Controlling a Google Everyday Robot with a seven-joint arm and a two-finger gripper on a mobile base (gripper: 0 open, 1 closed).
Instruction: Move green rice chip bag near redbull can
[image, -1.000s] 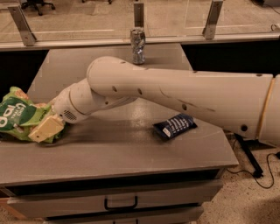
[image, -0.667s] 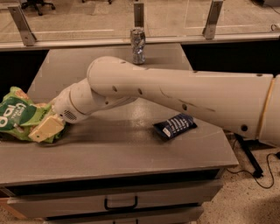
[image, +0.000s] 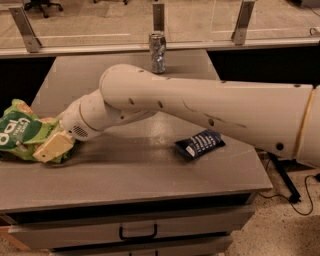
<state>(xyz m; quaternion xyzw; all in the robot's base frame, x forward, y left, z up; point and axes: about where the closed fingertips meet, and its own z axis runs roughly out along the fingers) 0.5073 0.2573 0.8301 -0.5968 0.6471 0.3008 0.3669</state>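
Observation:
The green rice chip bag (image: 17, 134) lies crinkled at the far left edge of the grey table (image: 150, 175). My gripper (image: 49, 148) is at the bag's right end, shut on it; one tan finger (image: 54, 144) lies over the bag and the other is hidden by it. The bag rests on the table top. The redbull can (image: 157, 51) stands upright at the table's back edge, near the middle, far from the bag. My thick white arm (image: 200, 107) stretches from the right across the table, in front of the can.
A small dark blue packet (image: 200, 144) lies on the table right of centre, under my arm. A glass barrier with metal posts (image: 243, 21) runs behind the table. A drawer with a black handle (image: 137, 234) sits below the front edge.

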